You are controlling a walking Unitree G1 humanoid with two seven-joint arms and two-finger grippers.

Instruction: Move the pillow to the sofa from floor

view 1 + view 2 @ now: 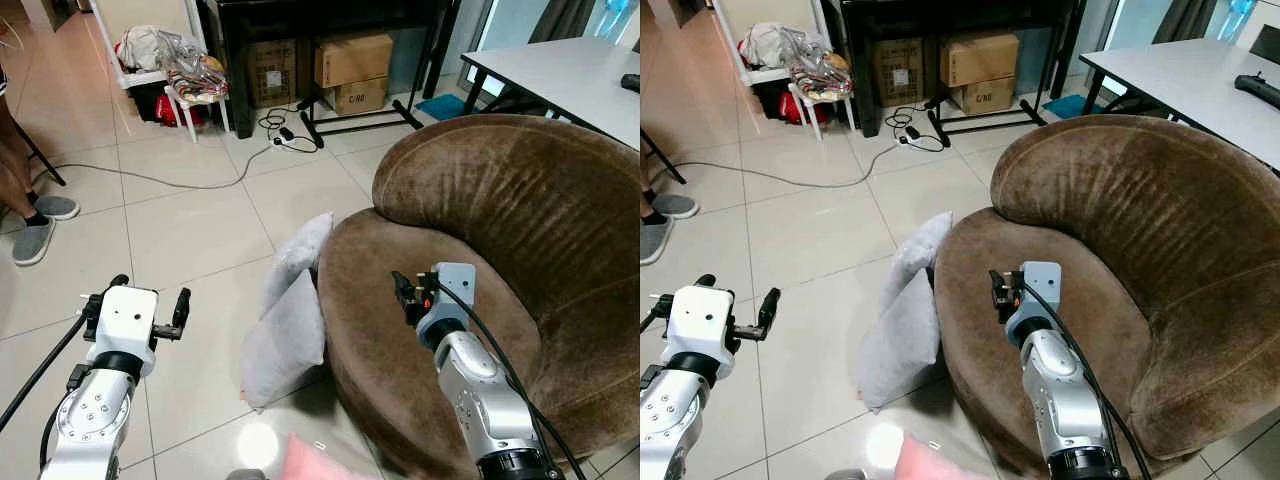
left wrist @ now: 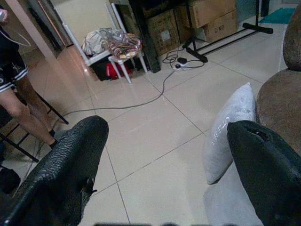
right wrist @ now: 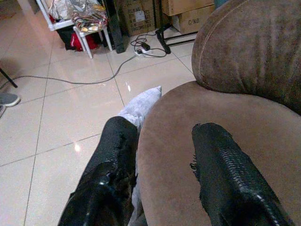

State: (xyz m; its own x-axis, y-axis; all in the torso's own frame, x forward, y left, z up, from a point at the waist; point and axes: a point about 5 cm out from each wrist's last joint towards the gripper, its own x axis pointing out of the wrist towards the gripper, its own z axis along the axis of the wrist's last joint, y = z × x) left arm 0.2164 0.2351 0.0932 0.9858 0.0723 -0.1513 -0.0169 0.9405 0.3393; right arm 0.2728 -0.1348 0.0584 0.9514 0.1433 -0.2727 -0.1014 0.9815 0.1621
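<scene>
Pillow [image 1: 285, 340], grey, stands on edge on the tiled floor [image 1: 190, 235], leaning against the left side of the brown sofa [image 1: 500, 260]; a second grey pillow [image 1: 300, 250] leans just behind it, also touching the sofa. A pink cushion [image 1: 320, 462] pokes in at the near edge of the floor. The left gripper [image 1: 135, 312] hovers over bare tile to the left of the pillows, fingers [image 2: 70, 165] spread wide and holding nothing. The right gripper [image 1: 408, 297] hangs above the sofa seat, its fingers [image 3: 225, 174] parted and empty too. The floor is glossy pale tile with a bright reflection near the pillows. A grey cable [image 1: 150, 180] snakes across it to a power strip [image 1: 285, 140] by a black stand [image 1: 350, 120]. Cardboard boxes [image 1: 350, 70] sit under a dark table at the far wall, beside a white rack [image 1: 150, 60] piled with clothes. A white table [image 1: 570, 70] stands behind the sofa. At the far left a person's legs [image 2: 28, 113] and grey slippers [image 1: 35, 235] show.
</scene>
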